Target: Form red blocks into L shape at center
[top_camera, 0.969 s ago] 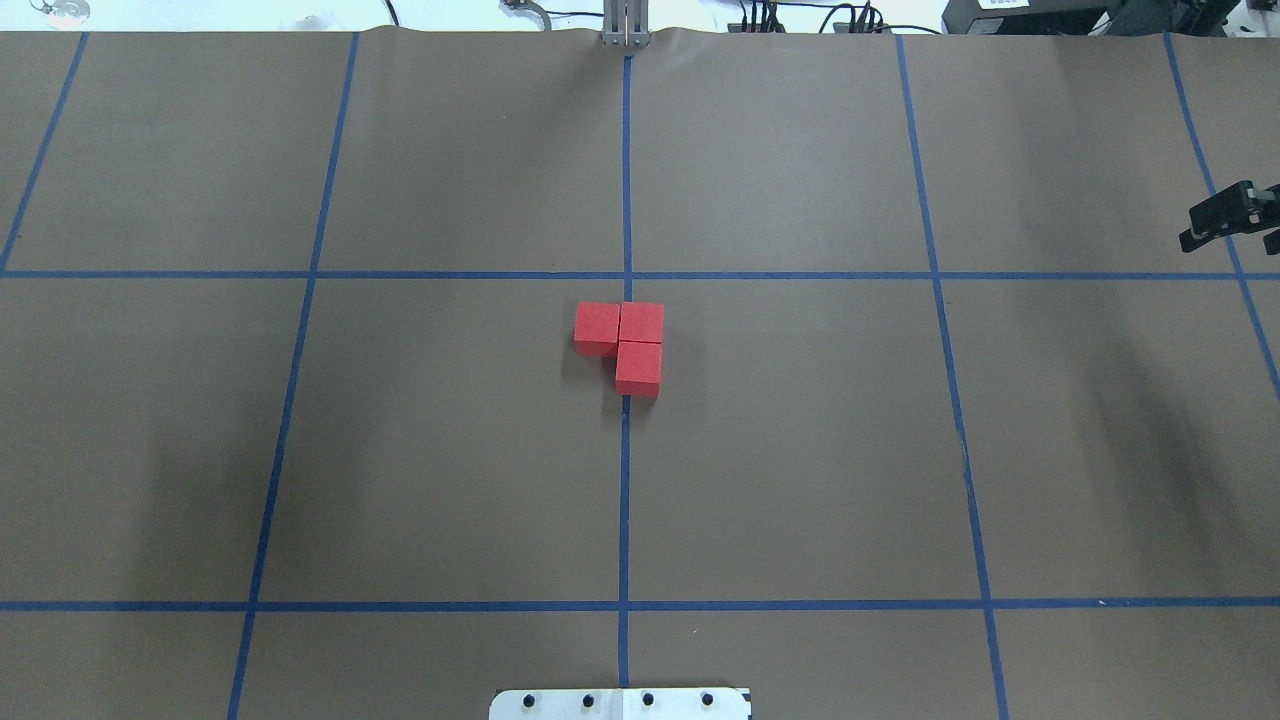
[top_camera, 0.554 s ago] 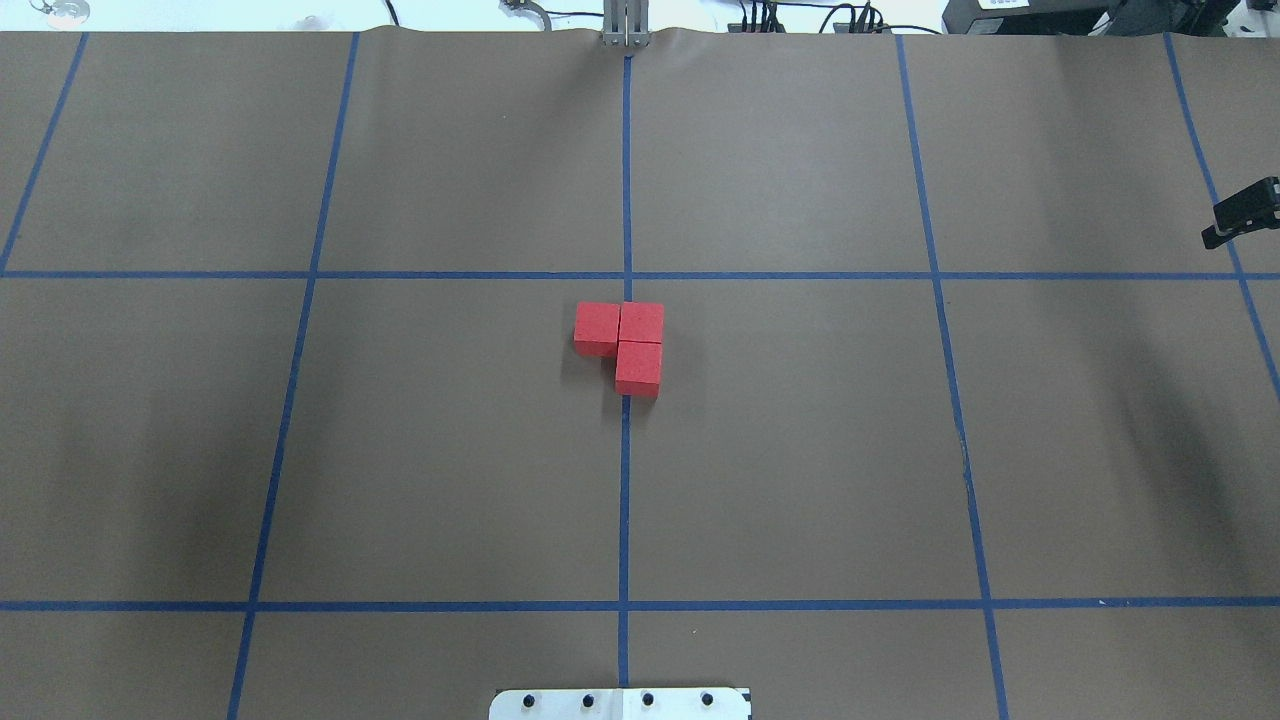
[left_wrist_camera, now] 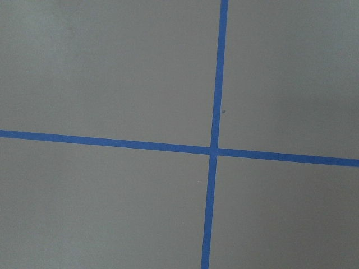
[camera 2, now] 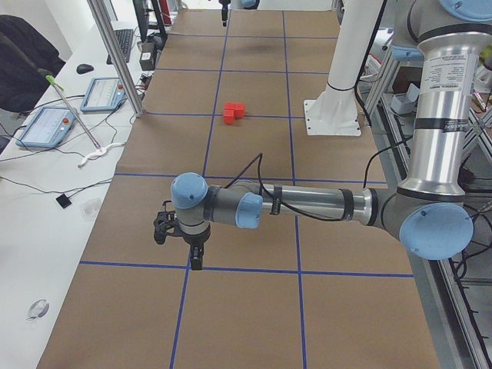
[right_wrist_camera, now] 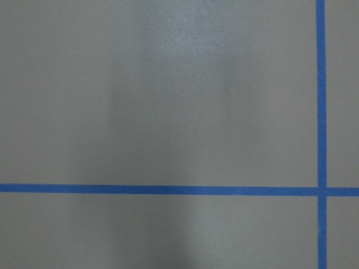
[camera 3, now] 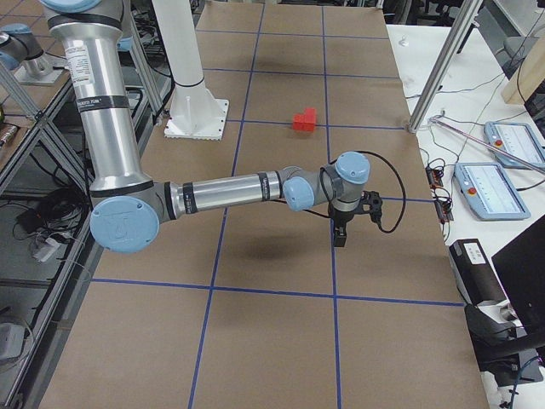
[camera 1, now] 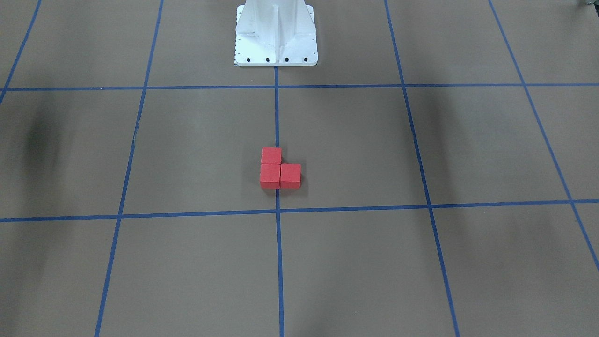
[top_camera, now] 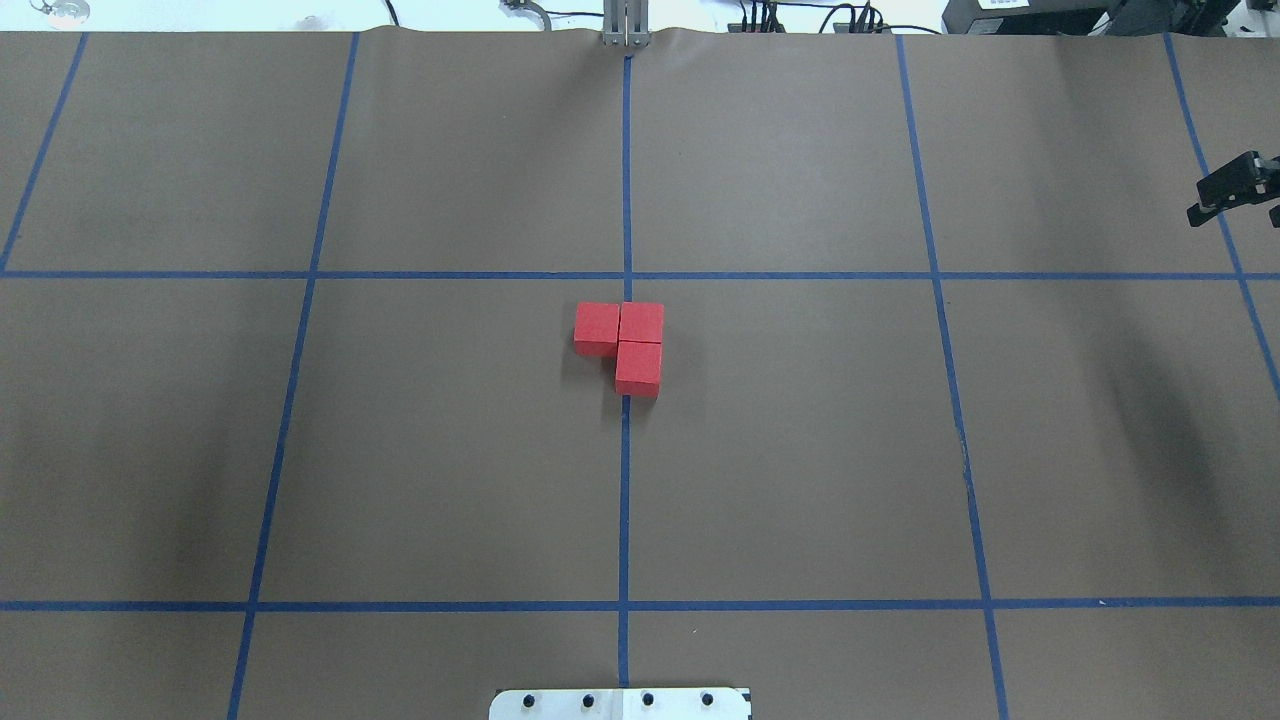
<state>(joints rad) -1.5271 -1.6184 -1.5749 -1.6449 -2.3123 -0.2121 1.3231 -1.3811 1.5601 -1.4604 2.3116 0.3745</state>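
Observation:
Three red blocks (top_camera: pixel 622 345) lie touching in an L on the brown floor, on the middle vertical tape line (top_camera: pixel 624 480). Two sit side by side and the third sits nearer the robot under the right one. They also show in the front view (camera 1: pixel 280 169) and both side views (camera 2: pixel 233 112) (camera 3: pixel 304 120). My left gripper (camera 2: pixel 196 263) hangs far out over a tape crossing at the table's left end; it is open. My right gripper (camera 3: pixel 341 237) hangs at the right end. Only a black part of it (top_camera: pixel 1232 188) shows overhead, and it is open. Neither holds a block.
The white robot base plate (top_camera: pixel 620 704) sits at the near edge on the middle line. Both wrist views show only brown floor and tape crossings (left_wrist_camera: pixel 213 149) (right_wrist_camera: pixel 321 190). Desks with tablets and cables flank the far table edge (camera 2: pixel 46 127).
The black part of the right gripper at the overhead view's right edge has shifted a little farther from the robot. The red blocks have not moved.

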